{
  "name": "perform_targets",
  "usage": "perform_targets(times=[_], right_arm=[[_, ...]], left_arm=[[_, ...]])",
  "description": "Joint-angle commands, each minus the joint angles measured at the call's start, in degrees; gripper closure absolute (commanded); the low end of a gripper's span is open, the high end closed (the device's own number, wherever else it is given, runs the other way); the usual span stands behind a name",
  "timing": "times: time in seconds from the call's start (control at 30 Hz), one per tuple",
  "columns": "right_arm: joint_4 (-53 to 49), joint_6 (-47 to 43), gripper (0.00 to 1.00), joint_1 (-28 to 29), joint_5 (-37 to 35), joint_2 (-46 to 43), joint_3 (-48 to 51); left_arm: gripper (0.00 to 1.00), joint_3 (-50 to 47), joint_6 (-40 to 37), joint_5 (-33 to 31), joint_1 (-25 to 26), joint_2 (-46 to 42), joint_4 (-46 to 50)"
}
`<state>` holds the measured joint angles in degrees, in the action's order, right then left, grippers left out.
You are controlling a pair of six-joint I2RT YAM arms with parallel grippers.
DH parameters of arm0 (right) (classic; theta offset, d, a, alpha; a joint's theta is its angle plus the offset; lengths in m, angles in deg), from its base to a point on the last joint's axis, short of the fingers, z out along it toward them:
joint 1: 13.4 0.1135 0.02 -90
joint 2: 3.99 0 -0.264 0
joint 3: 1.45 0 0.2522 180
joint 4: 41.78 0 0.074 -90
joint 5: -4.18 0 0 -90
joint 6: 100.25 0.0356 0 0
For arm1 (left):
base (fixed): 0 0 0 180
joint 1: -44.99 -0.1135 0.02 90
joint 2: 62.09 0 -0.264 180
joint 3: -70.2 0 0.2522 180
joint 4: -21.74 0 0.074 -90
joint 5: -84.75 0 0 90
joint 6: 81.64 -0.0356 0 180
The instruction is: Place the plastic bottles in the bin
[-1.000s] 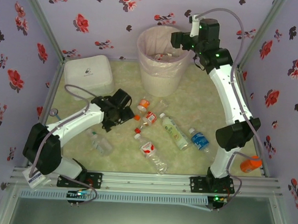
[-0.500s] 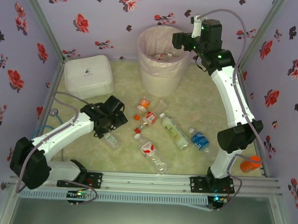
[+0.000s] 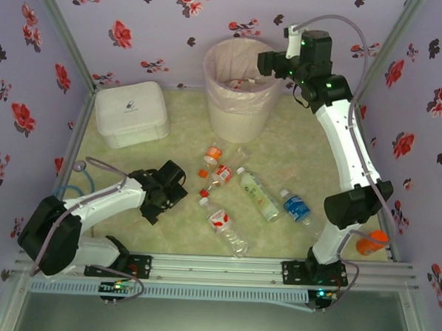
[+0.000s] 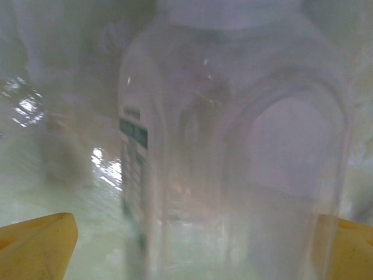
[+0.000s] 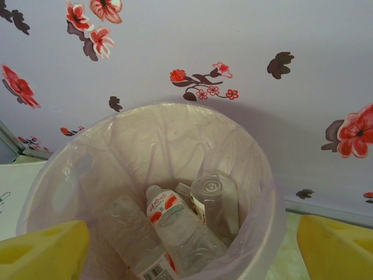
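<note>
Some bottles (image 5: 175, 233) lie in the bin (image 5: 145, 140); several other bottles (image 3: 253, 194) wait before it. The right gripper (image 5: 189, 248) hangs released above it, and the left gripper (image 4: 192, 245) is slack around one clear bottle (image 4: 233, 146).

top: overhead, table (image 3: 292, 143) + bin (image 3: 235, 111) | left wrist: bottle (image 4: 233, 151) close-up | right wrist: above bin

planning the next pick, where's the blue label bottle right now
In the top view the blue-labelled bottle lies on the table, right of centre, just right of the green-labelled bottle.
</note>
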<state>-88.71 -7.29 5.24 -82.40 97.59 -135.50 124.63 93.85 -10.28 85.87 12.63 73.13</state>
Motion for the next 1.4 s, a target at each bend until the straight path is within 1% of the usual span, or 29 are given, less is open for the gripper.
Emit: perform_targets(times=[0.0, 0.1, 0.3, 0.37, 0.53, 0.63, 0.7, 0.77, 0.8, 0.87, 0.93, 1.03, 1.1, 1.13, 1.17, 1.23, 1.37], right_arm=[[-0.8, -0.3, 0.08, -0.3, 1.7, -3.2, 1.1], [-0.8, 0.2, 0.08, -0.3, 2.3, -4.1, 1.8], [-1.5, 0.2, 0.08, -0.3, 2.1, -5.5, 2.6], [-1.5, 0.7, 0.08, -0.3, 2.4, -6.2, 3.2], [-0.1, 3.3, 0.07, -0.2, 4.6, -9.6, 7.5], [0.9, 5.8, 0.07, -0.3, 5.5, -12.3, 10.7], [0.6, 8.1, 0.07, -0.3, 6.4, -14.6, 12.7], [2.0, 10.4, 0.06, -0.3, 7.7, -17.5, 15.9], [2.6, 11.4, 0.06, -0.3, 8.5, -18.9, 17.5], [2.4, 12.6, 0.06, -0.3, 10.5, -21.2, 19.5], [0.6, 12.7, 0.04, -0.3, 13.5, -23.1, 20.6], [-0.3, 13.6, 0.03, -0.2, 17.4, -27.1, 24.1], [1.1, 15.0, 0.03, -0.2, 20.5, -30.5, 27.9], [1.9, 15.7, 0.03, -0.1, 22.3, -31.8, 29.5], [2.9, 16.5, 0.03, 0.0, 24.2, -33.3, 31.2], [5.1, 18.6, 0.02, 0.3, 27.0, -35.9, 35.2], [8.9, 22.6, 0.01, 2.2, 29.0, -39.2, 41.7]], left_arm=[[0.00, -1.4, 2.4, 0.8, 0.4, 1.2, -2.9], [0.04, -1.5, 2.1, 0.8, 0.5, 2.3, -4.0], [0.17, -1.1, 1.8, 0.8, 0.5, 2.4, -3.0], [0.20, -1.0, 1.7, 0.7, 0.6, 2.1, -2.8], [0.26, 0.0, 1.2, 0.1, 0.7, 1.4, -1.2], [0.28, 1.3, -0.6, -0.9, 0.8, 0.3, -0.7], [0.28, 3.5, -5.5, -2.7, 0.8, -0.7, -0.6], [0.29, 8.6, -11.0, -6.6, 0.7, -0.8, 3.7], [0.32, 11.5, -13.9, -8.8, 0.7, -0.7, 5.9], [0.37, 15.8, -19.1, -11.3, 0.5, -0.2, 7.8], [0.40, 18.7, -24.9, -11.5, 0.3, 0.1, 6.4], [0.46, 21.1, -35.6, -9.0, 0.1, -0.1, 1.0], [0.53, 22.4, -41.2, -7.1, -0.1, -0.4, -2.3], [0.58, 22.9, -43.3, -6.4, -0.1, -0.6, -3.9], [0.66, 23.3, -45.7, -5.0, -0.2, -0.8, -5.8], [0.77, 23.9, -50.3, -0.1, -0.3, -1.0, -9.9], [0.97, 24.1, -55.2, 9.1, -0.3, -1.2, -16.1]])
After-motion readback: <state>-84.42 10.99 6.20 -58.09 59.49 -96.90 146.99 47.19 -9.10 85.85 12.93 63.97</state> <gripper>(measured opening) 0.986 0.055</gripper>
